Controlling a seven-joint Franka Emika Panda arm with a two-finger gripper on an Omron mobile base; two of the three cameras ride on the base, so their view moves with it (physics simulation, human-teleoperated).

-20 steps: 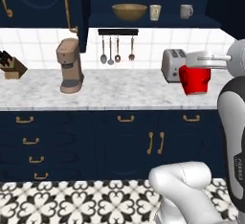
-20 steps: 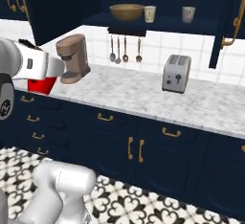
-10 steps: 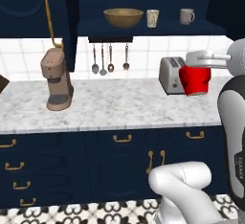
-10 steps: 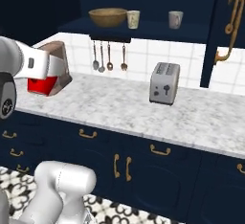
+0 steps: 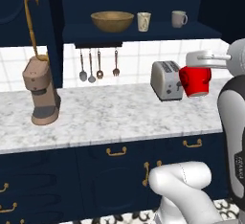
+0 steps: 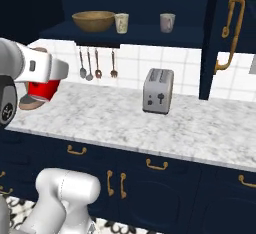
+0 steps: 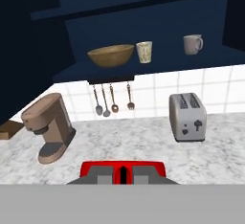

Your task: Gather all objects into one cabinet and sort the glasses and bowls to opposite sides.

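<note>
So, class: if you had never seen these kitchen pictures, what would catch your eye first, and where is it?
The glossy red cup stands out, held in the gripper above the marble counter, well in front of the toaster. Next comes the wide wooden bowl on the dark cabinet shelf, with the cream mug beside it and the grey-white mug farther right.

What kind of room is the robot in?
A kitchen, rendered rather than real. A toaster and a coffee machine stand on a marble counter, and spoons hang on the tiled wall.
</note>
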